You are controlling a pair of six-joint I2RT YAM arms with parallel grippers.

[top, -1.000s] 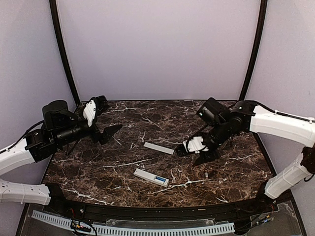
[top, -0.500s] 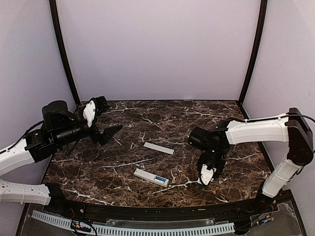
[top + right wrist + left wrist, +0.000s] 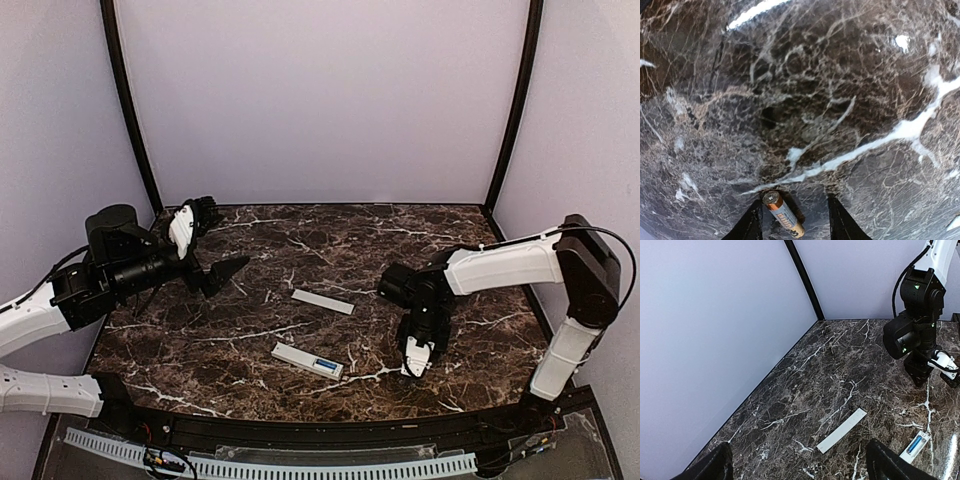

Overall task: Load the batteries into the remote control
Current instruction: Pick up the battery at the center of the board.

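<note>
Since a second ago my right arm has swung away from the middle of the table (image 3: 300, 240), where it hung near the cover, and dropped toward the near edge. My left arm has hardly stirred.

On the left, the left claw (image 3: 222, 238) hangs tilted over the far left of the table. Its jaws are spread wide and hold nothing; its own camera shows the two dark fingertips (image 3: 715, 466) at the bottom corners with bare marble between them, and the cover, the remote and my right arm beyond.

Near the front centre lies the remote (image 3: 300, 356), flat, back up, with a blue battery (image 3: 325, 364) seated in the recess at its right end. Just behind it, apart from it, the white cover (image 3: 323, 301) lies flat at a slant.

To the right of the remote, the right claw (image 3: 413, 368) points straight down at the table. Its wrist camera shows the jaws partly open astride a loose battery (image 3: 783, 215), which lies on the marble and looks orange-brown here with a pale metal end. That battery sits close to one finger (image 3: 751, 225) and a gap shows on its other side, so I do not count it as gripped.
</note>
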